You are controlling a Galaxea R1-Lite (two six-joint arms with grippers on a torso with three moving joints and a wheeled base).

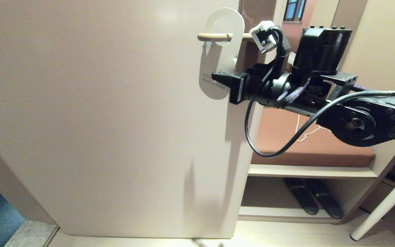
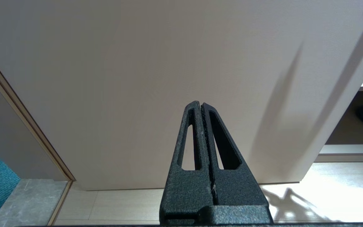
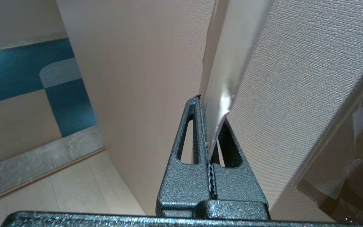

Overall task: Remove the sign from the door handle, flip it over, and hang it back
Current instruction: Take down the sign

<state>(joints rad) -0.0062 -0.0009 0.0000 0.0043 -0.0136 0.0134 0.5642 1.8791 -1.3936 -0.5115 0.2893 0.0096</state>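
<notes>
My head camera looks forward and down at the door (image 1: pixel 115 120) from a little way back. My left wrist camera sits low, facing the door's bottom and the floor (image 2: pixel 121 201). My right wrist camera is very close to it. All 3 share the door.

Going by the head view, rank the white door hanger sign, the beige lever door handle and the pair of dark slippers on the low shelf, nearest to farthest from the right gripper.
1. The white door hanger sign: clamped at its lower edge by the right gripper.
2. The beige lever door handle: above the gripper, through the sign's hole.
3. The pair of dark slippers: far below, on the low shelf to the right of the door.
</notes>
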